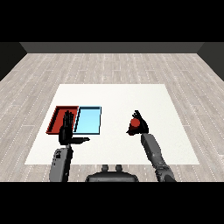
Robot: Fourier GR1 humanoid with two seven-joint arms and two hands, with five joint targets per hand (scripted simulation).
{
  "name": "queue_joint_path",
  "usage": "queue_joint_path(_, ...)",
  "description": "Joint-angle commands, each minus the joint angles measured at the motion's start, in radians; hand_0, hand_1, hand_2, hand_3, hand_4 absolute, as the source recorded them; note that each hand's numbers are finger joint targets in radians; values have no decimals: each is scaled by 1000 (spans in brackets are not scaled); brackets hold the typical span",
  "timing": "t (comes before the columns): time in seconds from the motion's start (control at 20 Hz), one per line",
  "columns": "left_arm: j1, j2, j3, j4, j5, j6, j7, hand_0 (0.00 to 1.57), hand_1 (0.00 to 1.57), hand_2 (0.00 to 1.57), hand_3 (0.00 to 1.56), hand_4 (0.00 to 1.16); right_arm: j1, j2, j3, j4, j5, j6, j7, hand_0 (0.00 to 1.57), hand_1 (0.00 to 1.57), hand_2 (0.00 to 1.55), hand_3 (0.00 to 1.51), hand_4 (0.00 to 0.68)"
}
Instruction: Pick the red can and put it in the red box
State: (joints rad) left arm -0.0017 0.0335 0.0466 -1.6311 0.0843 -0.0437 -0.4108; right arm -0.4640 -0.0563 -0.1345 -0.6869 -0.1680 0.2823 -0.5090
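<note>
**Holding the red can clear of the trays**

Starting at the table's (175, 148) left edge, the red tray (57, 119) lies touching the light blue tray (89, 121), both toward the near side. The left hand (67, 131) hovers over the red tray's near edge, fingers straight and thumb out, holding nothing. Right of the table's middle, the right hand (141, 124) curls round the red can (134, 123), well apart from the trays; it seems grasped for carrying leftward.

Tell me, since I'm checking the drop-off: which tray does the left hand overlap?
The red tray, left of the light blue tray; the left hand overlaps only it.
</note>
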Motion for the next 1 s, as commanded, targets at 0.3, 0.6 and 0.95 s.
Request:
queue_joint_path(0.3,-58,30,48,33,39,-13,24,0,0,0,0,0,-77,28,-7,87,34,-139,14,0,0,0,0,0)
queue_joint_path(0.6,-40,30,42,47,24,-17,-8,0,0,0,0,0,-98,9,-14,97,67,-271,42,1465,1465,1460,1421,614)
queue_joint_path(0.95,-27,9,14,31,-1,2,-5,0,0,0,0,0,-68,-17,10,24,83,-278,62,1451,1451,1441,1396,594)
